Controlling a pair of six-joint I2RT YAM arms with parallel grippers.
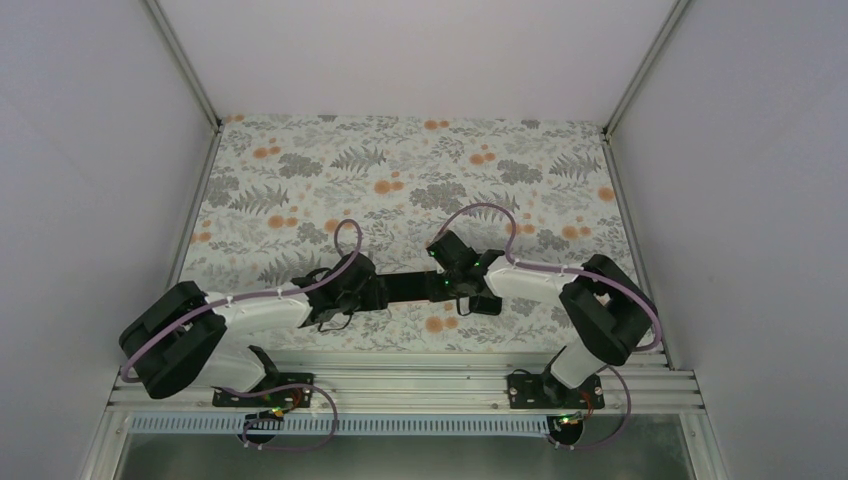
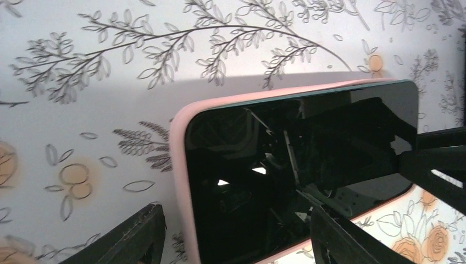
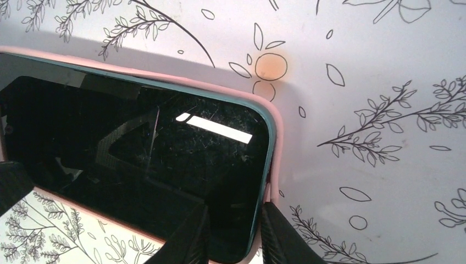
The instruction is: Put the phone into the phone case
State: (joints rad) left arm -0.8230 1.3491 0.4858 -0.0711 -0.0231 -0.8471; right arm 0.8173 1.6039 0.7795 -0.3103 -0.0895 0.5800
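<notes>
Now right end effector (image 3: 233,242) narrowly parted astride phone (image 3: 137,143) end, grip unclear; left end effector (image 2: 236,242) open beside case (image 2: 178,165).

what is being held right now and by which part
The right pincer straddles the phone case at its end rim, near a corner; whether it grips firmly cannot be told. The left pincer stands open, holding nothing.

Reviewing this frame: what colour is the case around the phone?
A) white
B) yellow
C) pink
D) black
C: the case shows as a pink rim around the dark-screened phone in both wrist views.
</notes>
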